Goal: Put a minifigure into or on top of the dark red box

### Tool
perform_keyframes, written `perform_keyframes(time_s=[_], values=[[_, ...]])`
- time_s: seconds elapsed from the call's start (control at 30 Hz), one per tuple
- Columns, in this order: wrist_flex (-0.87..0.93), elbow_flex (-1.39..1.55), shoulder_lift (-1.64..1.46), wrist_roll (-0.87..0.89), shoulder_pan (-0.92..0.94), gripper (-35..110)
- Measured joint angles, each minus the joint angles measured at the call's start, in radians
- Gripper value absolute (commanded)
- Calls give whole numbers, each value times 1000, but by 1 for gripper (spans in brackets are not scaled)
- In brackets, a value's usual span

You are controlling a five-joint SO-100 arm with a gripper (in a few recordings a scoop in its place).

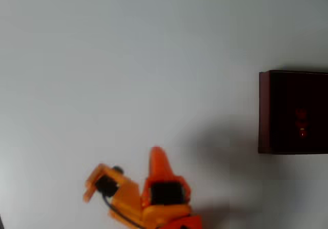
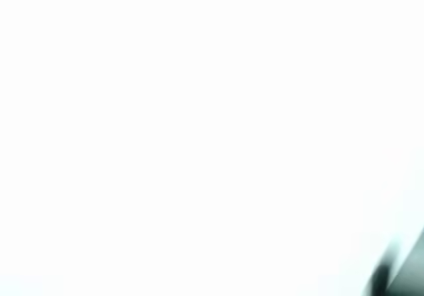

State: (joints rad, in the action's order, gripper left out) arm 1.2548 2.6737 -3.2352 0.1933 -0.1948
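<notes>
Orange hand (image 1: pixel 157 154) at bottom edge

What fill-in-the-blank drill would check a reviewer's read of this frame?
1. In the overhead view the minifigure lies ____ the dark red box.
2. The box sits at the ____ edge of the overhead view.
3. The orange gripper sits near the ____ edge of the overhead view, apart from the box.
4. The table surface is plain ____.

Missing words: inside; right; bottom; white
</notes>
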Motion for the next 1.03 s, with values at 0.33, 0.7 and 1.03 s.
perform_keyframes(time_s=[0.33,0.7,1.03], values=[[152,152,-155,-176,-505,0],[74,348,-161,-80,-741,0],[74,348,-161,-69,-746,0]])
